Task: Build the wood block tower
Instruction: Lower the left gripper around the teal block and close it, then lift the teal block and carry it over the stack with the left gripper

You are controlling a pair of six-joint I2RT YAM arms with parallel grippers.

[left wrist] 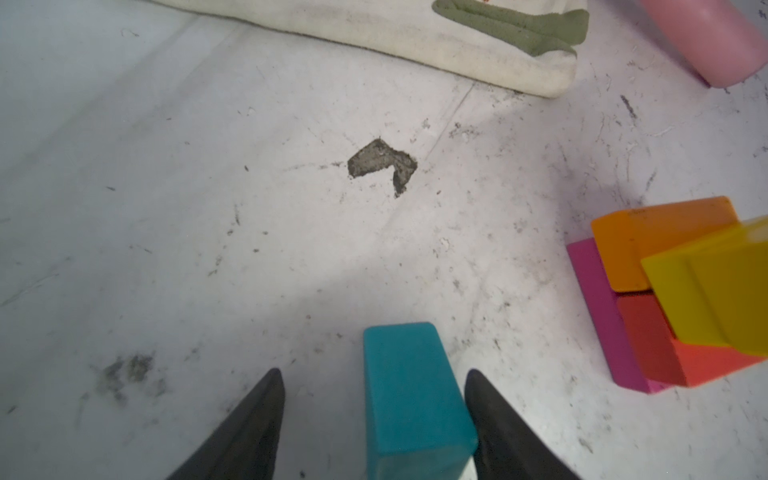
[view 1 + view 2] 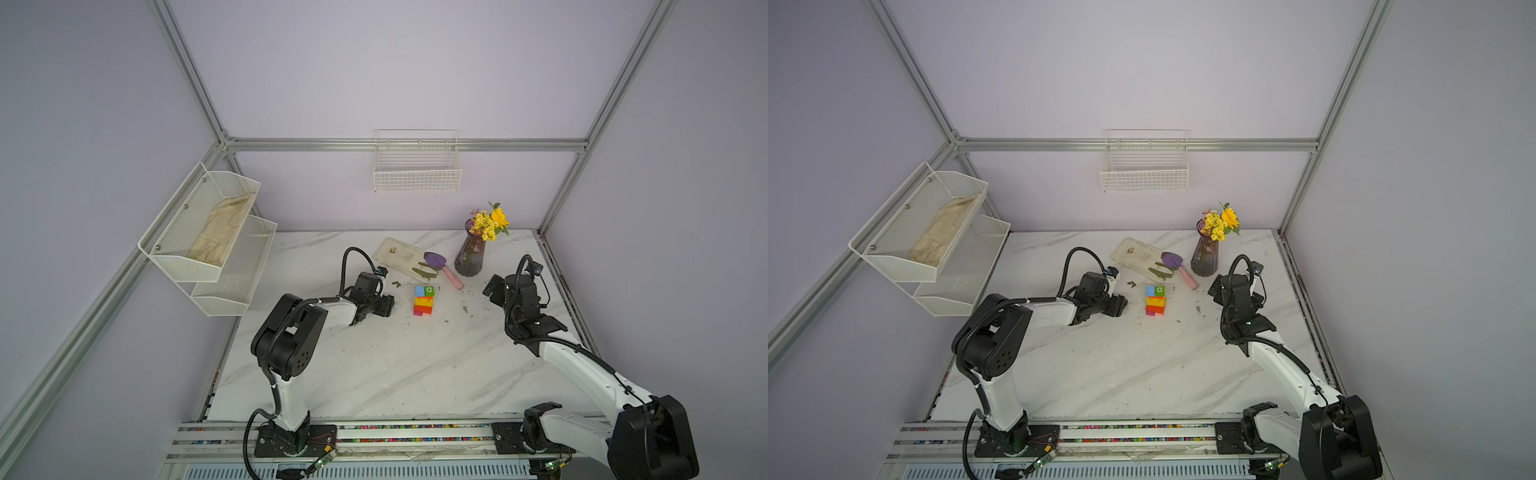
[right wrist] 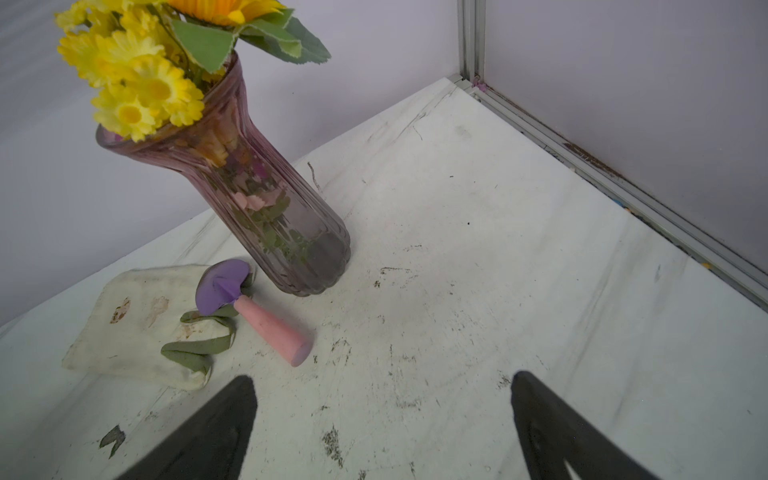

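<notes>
Two grippers, both parted: your left gripper (image 1: 374, 372) straddles the teal block (image 1: 411, 395), one finger against it and the other clear. To its right stands the tower (image 2: 424, 301), blue and green blocks on top. Your right gripper (image 3: 382, 376) hangs wide and empty near the vase (image 3: 257, 199).

From the tower (image 2: 424, 300), the left gripper (image 2: 389, 308) sits at nine o'clock, a block (image 1: 411, 399) between its fingers (image 1: 249, 424); the cloth (image 2: 399, 254) lies at eleven, the trowel (image 2: 442, 268) at one, the vase (image 2: 469, 259) at two.
</notes>
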